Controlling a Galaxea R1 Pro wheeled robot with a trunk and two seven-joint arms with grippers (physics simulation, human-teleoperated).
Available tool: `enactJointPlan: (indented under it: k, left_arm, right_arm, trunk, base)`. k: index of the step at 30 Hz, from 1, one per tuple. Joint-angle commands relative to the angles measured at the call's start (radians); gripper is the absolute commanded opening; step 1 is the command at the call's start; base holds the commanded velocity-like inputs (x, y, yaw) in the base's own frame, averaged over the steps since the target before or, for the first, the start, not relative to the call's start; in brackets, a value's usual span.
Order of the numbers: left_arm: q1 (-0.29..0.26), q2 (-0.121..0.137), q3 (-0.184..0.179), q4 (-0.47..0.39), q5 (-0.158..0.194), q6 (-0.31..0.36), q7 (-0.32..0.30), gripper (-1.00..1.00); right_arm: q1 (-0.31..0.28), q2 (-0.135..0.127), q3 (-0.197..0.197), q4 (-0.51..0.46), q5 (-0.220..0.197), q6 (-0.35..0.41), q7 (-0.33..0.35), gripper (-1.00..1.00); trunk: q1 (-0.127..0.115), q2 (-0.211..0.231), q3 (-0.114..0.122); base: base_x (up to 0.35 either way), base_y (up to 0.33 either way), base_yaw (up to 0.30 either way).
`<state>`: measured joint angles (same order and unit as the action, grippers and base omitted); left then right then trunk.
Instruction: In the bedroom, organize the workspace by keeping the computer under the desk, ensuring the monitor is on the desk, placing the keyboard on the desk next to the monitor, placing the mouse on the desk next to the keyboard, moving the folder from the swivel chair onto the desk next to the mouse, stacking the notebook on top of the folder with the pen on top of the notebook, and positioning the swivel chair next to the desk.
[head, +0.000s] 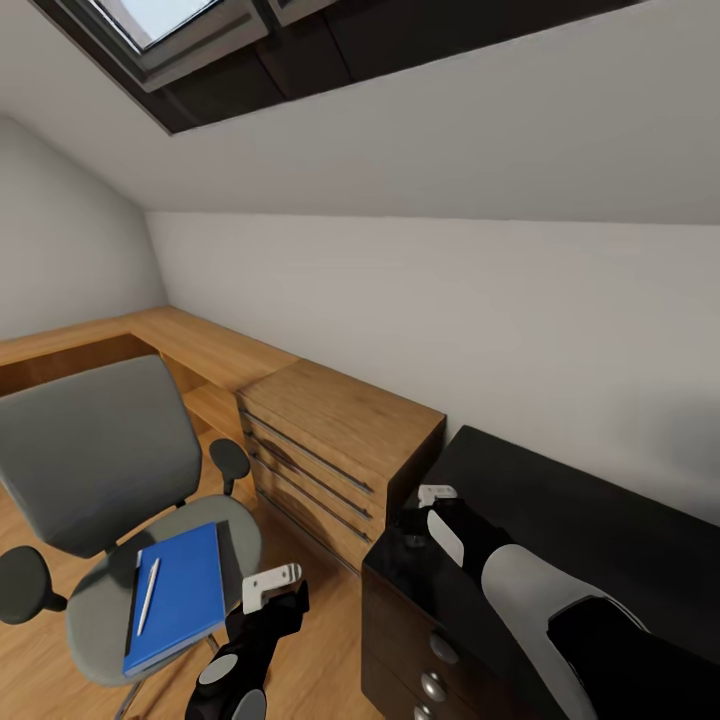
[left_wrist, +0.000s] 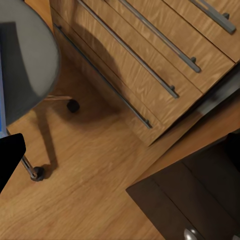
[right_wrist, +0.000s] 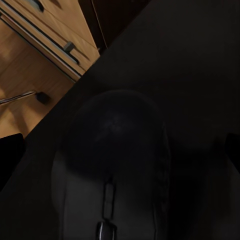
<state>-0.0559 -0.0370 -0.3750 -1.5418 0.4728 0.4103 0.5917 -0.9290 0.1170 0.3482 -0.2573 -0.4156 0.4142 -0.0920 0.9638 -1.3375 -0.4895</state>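
Swivel chair (head: 95, 480) at left, blue folder (head: 180, 597) on seat, pen (head: 147, 596) lying on folder. Left gripper (head: 270, 586) beside seat, jaw gap unclear. Wooden drawer unit (head: 335, 450) middle. Right gripper (head: 432, 505) over black desk (head: 580, 530), mouse (right_wrist: 112, 170) directly below; grip unclear.

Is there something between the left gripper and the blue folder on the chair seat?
Nothing visible. The left gripper hangs beside the swivel chair, just off the seat's edge, and the folder lies flat on the seat with open air between them. A pen lies on the folder.
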Motion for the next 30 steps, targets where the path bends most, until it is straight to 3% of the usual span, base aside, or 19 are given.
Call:
enactJointPlan:
  k: [1, 7, 14, 15, 30]
  left_arm:
    - [-0.001, 0.000, -0.001, -0.001, 0.008, 0.002, 0.008, 1.00]
    - [-0.001, 0.000, -0.001, -0.001, 0.009, 0.002, 0.008, 1.00]
    - [-0.001, 0.000, -0.001, -0.001, 0.008, 0.002, 0.008, 1.00]
    - [-0.001, 0.000, -0.001, -0.001, 0.008, 0.002, 0.008, 1.00]
    - [-0.001, 0.000, -0.001, -0.001, 0.008, 0.002, 0.008, 1.00]
  right_arm:
    - [-0.001, 0.000, 0.008, -0.002, -0.011, 0.005, -0.008, 1.00]
    - [-0.001, 0.001, 0.008, -0.002, -0.011, 0.006, -0.008, 1.00]
    - [-0.001, 0.001, 0.011, -0.001, -0.010, 0.006, -0.008, 1.00]
    - [-0.001, 0.001, 0.011, -0.001, -0.010, 0.006, -0.008, -1.00]
    - [-0.001, 0.004, 0.011, -0.002, -0.011, 0.010, -0.009, -1.00]
  trunk:
    - [0.004, -0.008, -0.004]
    - [0.027, -0.050, -0.023]
    - [0.027, -0.050, -0.023]
    - [0.027, -0.050, -0.023]
    - [0.027, -0.050, -0.023]
  base:
    - [0.000, 0.000, 0.000]
    - [0.000, 0.000, 0.000]
    - [0.000, 0.000, 0.000]
    - [0.000, 0.000, 0.000]
    - [0.000, 0.000, 0.000]
